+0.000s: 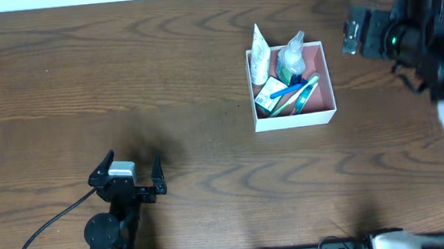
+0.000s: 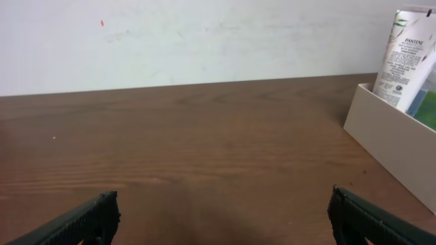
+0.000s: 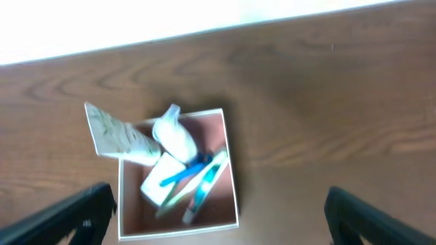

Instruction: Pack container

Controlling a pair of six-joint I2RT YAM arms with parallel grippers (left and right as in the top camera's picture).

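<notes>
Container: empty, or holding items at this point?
Holding items: the container has a white tube leaning over its rim, plus a clear bottle, small box and blue toothbrush inside.

Dark wooden bench (image 1: 204,102) against a white wall (image 2: 204,34).
The bench is brown wood with strong wavy grain and meets the plain wall at its far edge. The wall bears faint grey scuffs and one small red speck (image 2: 102,22). The light is soft and even, leaving a dull sheen on the wood.
</notes>
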